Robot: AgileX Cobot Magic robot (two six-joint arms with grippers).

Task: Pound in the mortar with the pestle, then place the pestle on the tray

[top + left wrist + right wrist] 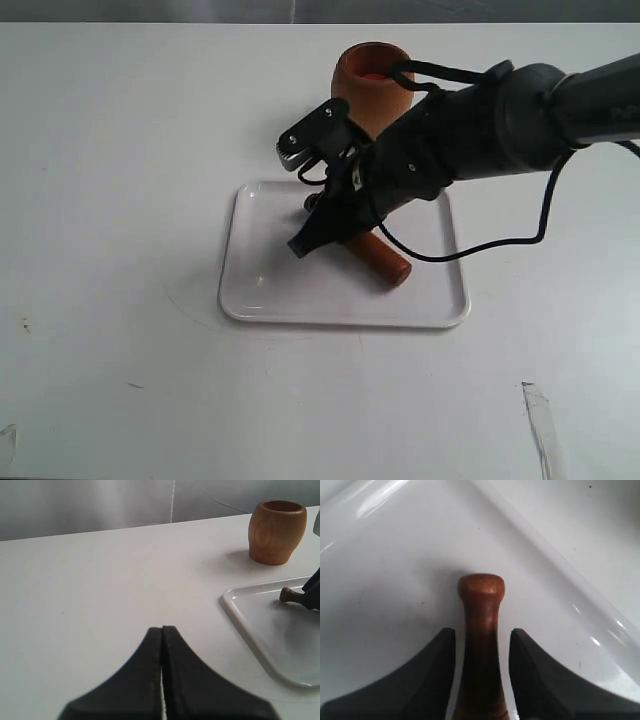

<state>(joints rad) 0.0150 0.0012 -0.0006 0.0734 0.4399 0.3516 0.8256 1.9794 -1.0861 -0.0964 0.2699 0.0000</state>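
— Wooden, dark red-brown club-shaped pestle lies on the flat white shiny tray, in the middle of the exterior view. Is it let go?
— I think so. The right tool is spread, with a gap on each side of the stick. The left tool is pinched together, holding nothing.
— What could go wrong?
— A finger might bump the round stick going up and roll it to the rim. The arm might also knock the brown barrel-shaped wooden mortar on the tabletop, upper middle.

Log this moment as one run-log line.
stage: placing | pestle: lying on tray | right gripper: open, astride pestle | left gripper: shut, empty | mortar: upright, off tray
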